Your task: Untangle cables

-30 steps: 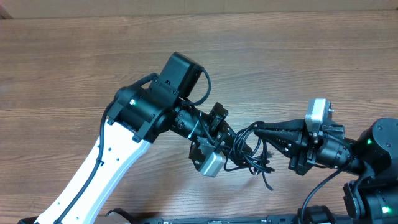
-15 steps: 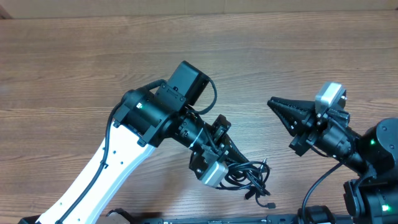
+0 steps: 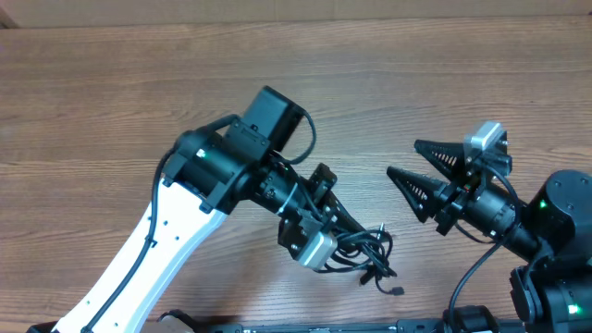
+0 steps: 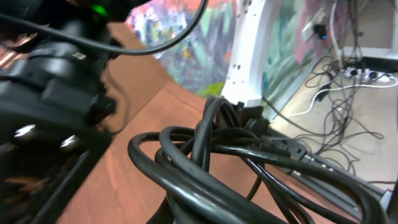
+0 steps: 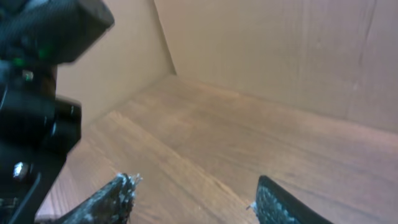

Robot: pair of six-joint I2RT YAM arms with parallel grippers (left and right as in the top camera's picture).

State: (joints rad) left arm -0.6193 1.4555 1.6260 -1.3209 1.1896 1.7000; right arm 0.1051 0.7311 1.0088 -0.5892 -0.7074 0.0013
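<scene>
**Warm wood, plain board, a splash of colour**

Here's the counter [image 3: 111, 83], brown wood grain running side to side under even, soft light. A plain tan board [image 5: 280, 56] walls off its far edge. Off beyond the counter's edge there's a brightly painted panel [image 4: 180, 37] and a pale floor [image 4: 379, 134] strewn with loose wires [image 4: 329, 74].

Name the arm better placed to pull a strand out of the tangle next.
Right. The right gripper is open, empty and aimed past the cables; the left gripper is shut on them.
</scene>
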